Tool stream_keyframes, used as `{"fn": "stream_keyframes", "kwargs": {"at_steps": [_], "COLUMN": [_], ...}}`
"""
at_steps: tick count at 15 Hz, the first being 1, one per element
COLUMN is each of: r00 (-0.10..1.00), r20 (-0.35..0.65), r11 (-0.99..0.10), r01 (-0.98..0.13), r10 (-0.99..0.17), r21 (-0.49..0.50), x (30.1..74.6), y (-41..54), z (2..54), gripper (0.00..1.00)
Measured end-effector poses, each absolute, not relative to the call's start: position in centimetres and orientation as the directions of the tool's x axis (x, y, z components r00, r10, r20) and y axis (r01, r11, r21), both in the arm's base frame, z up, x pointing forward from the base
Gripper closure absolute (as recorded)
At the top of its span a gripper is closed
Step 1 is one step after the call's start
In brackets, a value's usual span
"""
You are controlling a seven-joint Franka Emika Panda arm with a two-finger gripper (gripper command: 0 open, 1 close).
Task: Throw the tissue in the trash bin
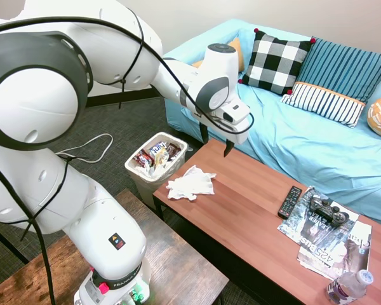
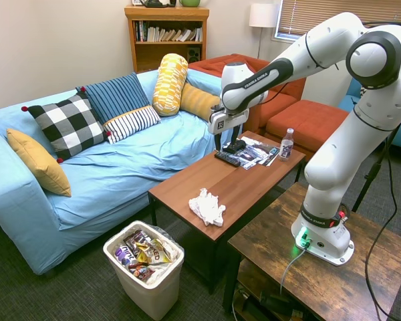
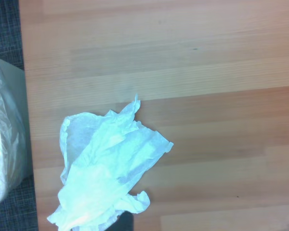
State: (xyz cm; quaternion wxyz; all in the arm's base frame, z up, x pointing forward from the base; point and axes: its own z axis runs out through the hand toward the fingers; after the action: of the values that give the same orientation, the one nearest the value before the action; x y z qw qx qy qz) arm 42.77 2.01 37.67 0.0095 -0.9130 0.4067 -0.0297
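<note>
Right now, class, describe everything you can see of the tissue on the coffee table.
The tissue is white, thin, soft-looking paper, crumpled with wrinkled, ragged edges. It lies loose on the wooden coffee table, at the end nearest the trash bin, one corner just short of the table's edge. Only the tabletop touches it; the gripper hangs open above, apart from it.

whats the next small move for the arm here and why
Probably shift toward the bin-side end of the coffee table and descend over the tissue. The gripper hangs above the table with jaws open and empty, while the tissue lies crumpled near the table edge, beside the trash bin.
</note>
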Motion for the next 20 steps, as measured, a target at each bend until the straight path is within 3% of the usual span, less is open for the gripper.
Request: {"fn": "stream_keyframes", "kwargs": {"at_steps": [4,11,20], "r00": [0.661,0.597,0.555], "r20": [0.029,-0.072,-0.111], "r11": [-0.661,-0.596,-0.561], "r01": [-0.748,-0.802,-0.827], "r10": [-0.750,-0.799,-0.825], "r21": [-0.050,-0.040,0.039], "x": [43.5,44.9,45.2], "y": [2.3,6.6,11.3], "z": [35.9,25.2,12.9], "gripper": [0.00,0.00,0.00]}}
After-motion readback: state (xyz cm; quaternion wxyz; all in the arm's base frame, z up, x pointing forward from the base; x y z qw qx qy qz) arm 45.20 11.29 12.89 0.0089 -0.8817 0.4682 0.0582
